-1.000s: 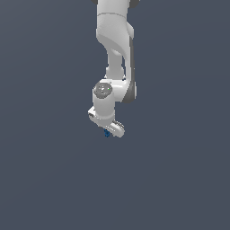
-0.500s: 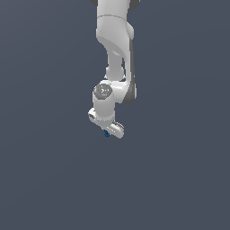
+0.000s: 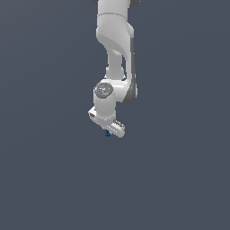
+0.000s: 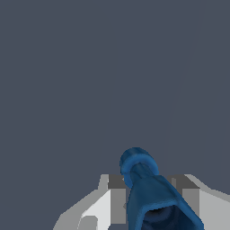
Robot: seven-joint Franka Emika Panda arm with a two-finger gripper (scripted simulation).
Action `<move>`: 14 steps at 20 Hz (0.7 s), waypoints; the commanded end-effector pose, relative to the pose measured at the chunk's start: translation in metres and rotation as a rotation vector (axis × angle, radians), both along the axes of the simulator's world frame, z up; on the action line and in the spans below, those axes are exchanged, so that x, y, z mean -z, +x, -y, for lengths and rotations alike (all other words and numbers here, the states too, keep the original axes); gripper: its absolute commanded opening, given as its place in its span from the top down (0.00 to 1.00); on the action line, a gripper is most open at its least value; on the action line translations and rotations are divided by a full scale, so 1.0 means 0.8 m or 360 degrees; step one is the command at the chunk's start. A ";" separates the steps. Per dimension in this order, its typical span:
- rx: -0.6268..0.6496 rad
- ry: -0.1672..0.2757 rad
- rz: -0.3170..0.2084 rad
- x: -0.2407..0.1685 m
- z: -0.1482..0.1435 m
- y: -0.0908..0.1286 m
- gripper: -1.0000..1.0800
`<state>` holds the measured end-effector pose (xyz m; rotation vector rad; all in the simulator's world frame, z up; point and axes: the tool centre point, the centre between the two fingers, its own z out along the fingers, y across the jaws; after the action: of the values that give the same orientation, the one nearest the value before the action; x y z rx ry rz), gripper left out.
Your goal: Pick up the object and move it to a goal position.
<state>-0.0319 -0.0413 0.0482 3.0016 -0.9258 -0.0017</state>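
Fingers [image 4: 117, 197] of my gripper [image 4: 150, 202] are closed on the dark-blue object [image 4: 148, 193], one on each side; it sits between them and sticks out past their tips [image 3: 108, 133].

1. A dark-blue, elongated object with a rounded knob end [image 4: 150, 193] fills the lower centre of the wrist view, widening toward the camera.
2. Its near end shows a dark hollow or shadowed recess; the knob end is a lighter, brighter blue.
3. The white-and-grey gripper [image 4: 152, 193] flanks it: one grey finger [image 4: 117, 197] on one side, the other on the opposite side.
4. Both fingers sit right against the object's sides; it lies between them and looks gripped.
5. The background is a uniform dark grey-blue surface [image 4: 90, 81], featureless apart from a faint lighter line.
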 end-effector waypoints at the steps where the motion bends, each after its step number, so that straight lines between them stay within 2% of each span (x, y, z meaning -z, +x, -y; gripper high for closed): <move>1: -0.0001 0.0000 0.0002 -0.009 -0.006 0.000 1.00; 7: -0.0001 0.0000 0.0002 -0.050 -0.030 -0.004 1.00; 14: 0.0000 -0.0002 0.0002 -0.128 -0.077 -0.009 1.00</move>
<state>-0.0380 0.0111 0.1354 3.0014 -0.9258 -0.0008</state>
